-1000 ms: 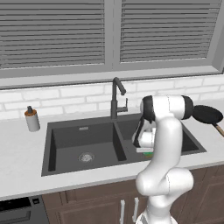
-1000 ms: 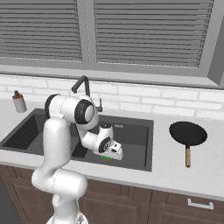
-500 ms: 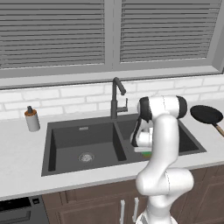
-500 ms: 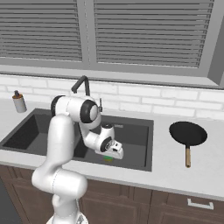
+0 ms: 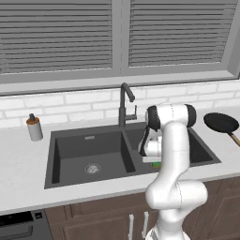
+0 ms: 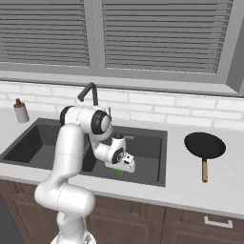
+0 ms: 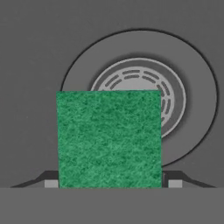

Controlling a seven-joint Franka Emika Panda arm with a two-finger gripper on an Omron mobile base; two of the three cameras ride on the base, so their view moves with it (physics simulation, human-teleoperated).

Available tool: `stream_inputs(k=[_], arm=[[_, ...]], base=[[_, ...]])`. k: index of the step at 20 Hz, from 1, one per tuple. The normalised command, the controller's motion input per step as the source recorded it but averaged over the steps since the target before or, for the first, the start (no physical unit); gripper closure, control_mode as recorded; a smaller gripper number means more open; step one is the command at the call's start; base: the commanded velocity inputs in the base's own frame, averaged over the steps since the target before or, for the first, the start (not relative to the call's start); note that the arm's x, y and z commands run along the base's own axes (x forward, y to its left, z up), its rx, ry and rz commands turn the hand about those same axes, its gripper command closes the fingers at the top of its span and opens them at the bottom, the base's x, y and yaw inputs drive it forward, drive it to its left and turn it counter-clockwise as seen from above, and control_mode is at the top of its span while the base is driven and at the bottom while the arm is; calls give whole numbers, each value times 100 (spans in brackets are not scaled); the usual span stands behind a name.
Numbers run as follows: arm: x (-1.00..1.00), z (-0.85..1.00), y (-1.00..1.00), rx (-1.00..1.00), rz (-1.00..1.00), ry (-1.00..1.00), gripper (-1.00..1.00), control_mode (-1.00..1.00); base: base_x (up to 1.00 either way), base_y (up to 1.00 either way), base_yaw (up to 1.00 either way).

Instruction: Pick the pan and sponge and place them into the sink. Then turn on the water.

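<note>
The small green-topped sponge block [image 7: 109, 139] sits between the two dark finger tips, low in the middle of the hand view, right over the round metal drain [image 7: 168, 94]. In the right base view the gripper [image 6: 122, 167] hangs low inside the right basin of the big dark grey double sink [image 6: 147, 178], near the middle of the frame. I cannot tell if the jaws hold the sponge or have let it go; the tips are just beside its edges.

What could go wrong: if the jaws are not wide enough when the arm lifts, the sponge may stick to one finger and come back up. It could also land on the drain and block the water later.

The round black frying pan [image 6: 205, 145] with the thin brown handle rests on the grey surface [image 6: 190, 190] at the right of the frame, well apart from the sink. It must go in too.

Hard to see: the sponge's yellow underside, the gap under it, and most of the finger tips. In the left base view the white arm covers much of the right basin, beside the tall dark faucet [image 5: 124, 104].
</note>
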Motion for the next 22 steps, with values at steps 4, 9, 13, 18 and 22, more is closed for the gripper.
stream_inputs(k=[4,9,13,18,22], arm=[[23,-8,-4,2,1,3,-100,-100],[1,26,-26,8,9,0,-100,-100],[-6,79,-17,7,7,-1,-100,-100],[-12,100,-23,4,3,0,-100,-100],[-21,100,-30,1,4,1,-100,-100]], base=[[0,0,0],[0,0,0],[0,0,0],[0,0,0],[0,0,0]])
